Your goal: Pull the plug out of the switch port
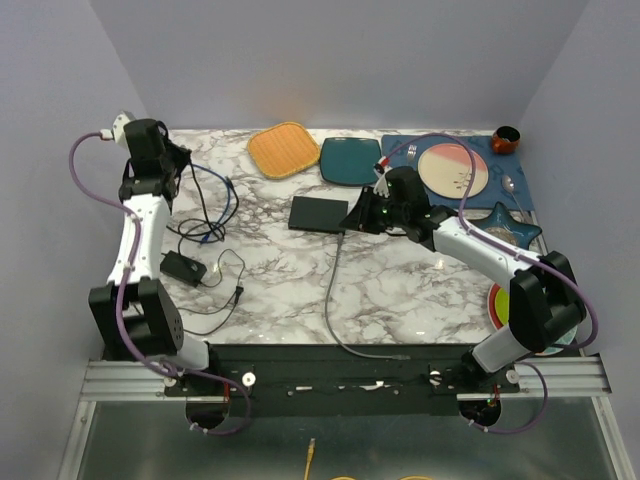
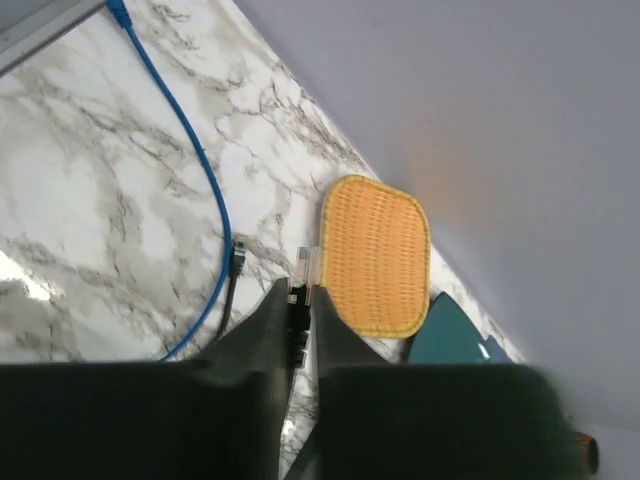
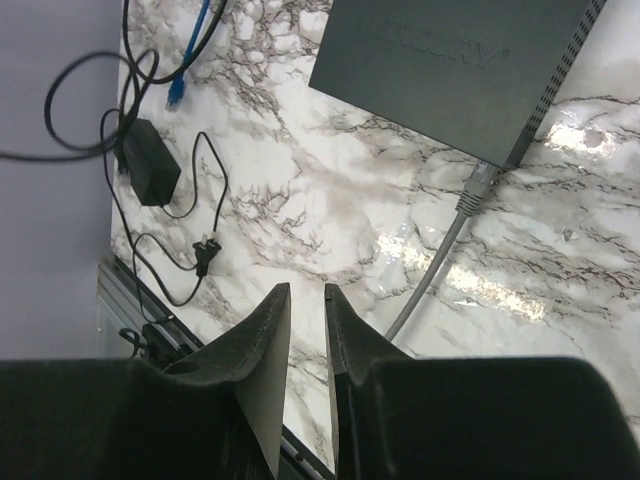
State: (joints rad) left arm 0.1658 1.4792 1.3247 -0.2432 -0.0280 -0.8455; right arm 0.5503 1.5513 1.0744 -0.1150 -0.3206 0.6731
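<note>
A gray cable (image 1: pixel 333 300) runs from the near edge of the marble surface (image 1: pixel 400 270) up toward the middle. To its left, a black power adapter (image 1: pixel 183 267) lies among loose black wire. The gray cable ends in a plug (image 3: pixel 480 185) seated in the near edge of the switch (image 1: pixel 318 214), close to its right corner. The switch lies flat near the middle of the surface.

The right gripper (image 3: pixel 305 292) hovers just beside the switch's right end, above the surface. Its jaws are drawn almost together with only a thin slit between them and hold nothing, clear of the plug.

Beyond the switch, a teal plate (image 1: pixel 349 160) and an orange woven mat (image 1: pixel 284 149) sit side by side.

At the far left corner, the left gripper (image 2: pixel 300 290) is raised over a blue cable (image 2: pixel 205 170). Its jaws are nearly together with something small and dark between the tips. They grip it.
</note>
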